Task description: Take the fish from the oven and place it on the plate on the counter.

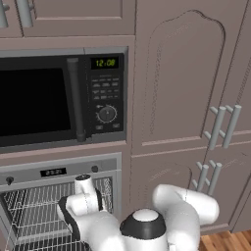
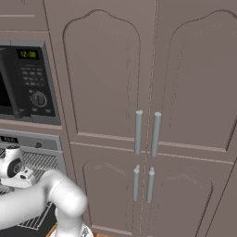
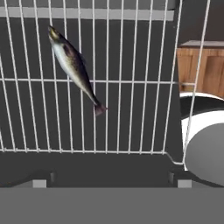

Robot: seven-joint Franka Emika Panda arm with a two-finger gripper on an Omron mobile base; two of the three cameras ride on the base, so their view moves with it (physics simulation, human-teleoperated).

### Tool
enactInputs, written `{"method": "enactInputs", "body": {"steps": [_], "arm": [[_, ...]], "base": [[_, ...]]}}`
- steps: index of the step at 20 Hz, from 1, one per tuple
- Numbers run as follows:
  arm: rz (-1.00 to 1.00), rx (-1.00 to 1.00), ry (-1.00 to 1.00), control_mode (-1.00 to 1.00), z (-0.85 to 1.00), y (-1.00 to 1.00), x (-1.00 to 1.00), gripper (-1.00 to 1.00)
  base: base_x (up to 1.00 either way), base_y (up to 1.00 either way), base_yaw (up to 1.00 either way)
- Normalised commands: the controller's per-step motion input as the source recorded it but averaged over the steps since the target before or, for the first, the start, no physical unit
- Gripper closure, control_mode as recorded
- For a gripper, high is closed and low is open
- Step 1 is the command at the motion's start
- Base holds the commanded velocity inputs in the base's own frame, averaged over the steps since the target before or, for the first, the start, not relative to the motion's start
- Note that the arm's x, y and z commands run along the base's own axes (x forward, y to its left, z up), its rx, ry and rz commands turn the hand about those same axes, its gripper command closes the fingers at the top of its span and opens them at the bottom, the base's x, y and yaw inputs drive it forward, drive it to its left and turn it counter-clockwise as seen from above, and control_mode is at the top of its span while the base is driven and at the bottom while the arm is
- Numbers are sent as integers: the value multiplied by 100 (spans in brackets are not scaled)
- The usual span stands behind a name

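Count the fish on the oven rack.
1. The fish lies slantwise on the wire rack in the hand view, ahead of the open gripper. Others could be out of frame.

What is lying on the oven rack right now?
One fish lies diagonally on the wire rack, apart from the open end effector, whose fingertips sit at the picture's bottom. The base views show the oven open; the arm covers much of its rack there.

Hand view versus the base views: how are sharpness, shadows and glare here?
Hand view: the fish and wire rack are crisp, evenly lit, no cast shadow under the fish. Left base view: soft and slightly blurred; the microwave glass shows no glare, its clock glows green. Right base view: flat light on the cabinet doors, faint shading only.
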Motion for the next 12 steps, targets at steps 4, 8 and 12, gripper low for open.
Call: {"method": "enactInputs", "body": {"steps": [4, 8, 12], "arm": [[0, 0, 0, -100, -56, 0, 21, -100], [0, 0, 0, -100, -24, 1, 21, -100], [0, 0, 0, -100, -11, 15, 13, -100]], "base": [[0, 0, 0], [0, 0, 0], [0, 0, 0]]}}
